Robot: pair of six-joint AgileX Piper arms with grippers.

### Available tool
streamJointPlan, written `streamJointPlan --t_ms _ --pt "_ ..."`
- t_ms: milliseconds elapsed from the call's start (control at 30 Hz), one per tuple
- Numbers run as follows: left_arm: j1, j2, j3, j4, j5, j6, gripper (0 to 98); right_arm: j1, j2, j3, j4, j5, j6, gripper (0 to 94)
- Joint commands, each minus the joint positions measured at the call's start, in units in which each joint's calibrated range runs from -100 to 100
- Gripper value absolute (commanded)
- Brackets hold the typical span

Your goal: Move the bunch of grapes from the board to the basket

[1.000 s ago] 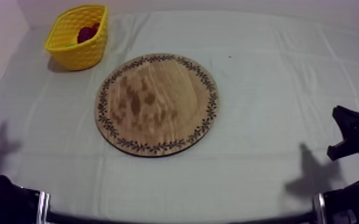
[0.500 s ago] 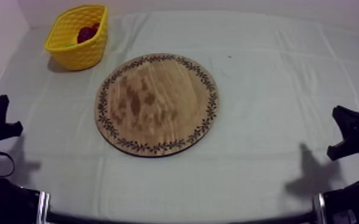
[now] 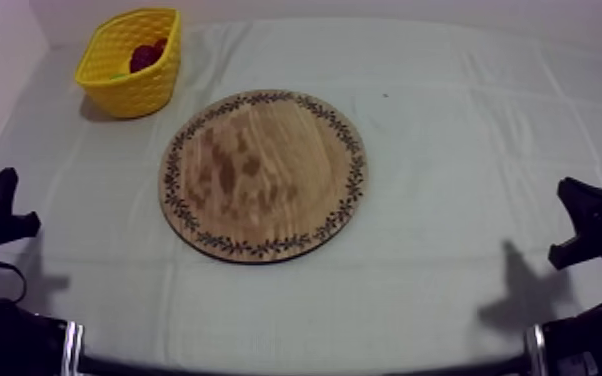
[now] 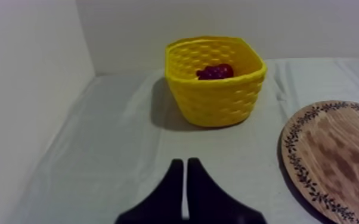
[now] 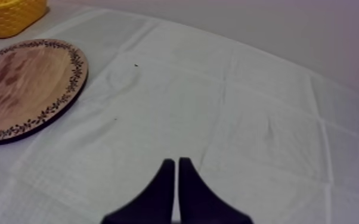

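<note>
The round wooden board (image 3: 263,175) lies bare at the table's middle. At the far left corner stands the yellow basket (image 3: 135,90), with a dark red bunch of grapes (image 3: 147,54) inside it. My left gripper (image 3: 15,200) hovers well above the table at the left edge, far from both. The left wrist view has its fingers together as a narrow wedge (image 4: 185,170), pointing at the basket (image 4: 217,101) and the grapes (image 4: 215,72), with the board (image 4: 337,155) beside them. My right gripper (image 3: 570,220) rests at the right edge, shut (image 5: 176,167) over bare cloth, the board (image 5: 21,83) well off.
Grey-white cloth (image 3: 465,130) covers the table, with wide free room right of the board. A pale wall (image 4: 27,89) runs close along the basket's side of the table.
My left gripper has come into the top view at the left edge and settled well lower. The right arm, board and basket have not moved.
</note>
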Motion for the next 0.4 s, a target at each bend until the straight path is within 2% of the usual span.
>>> streamJointPlan --t_ms 0,367 --pt "0.03 -0.01 0.00 0.03 0.35 0.22 0.0 0.02 -0.01 -0.03 0.01 -0.04 0.02 0.4" --pt "-1.38 -0.09 -0.12 0.34 2.19 0.00 0.0 0.02 -0.01 -0.03 0.01 -0.04 0.02 0.4"
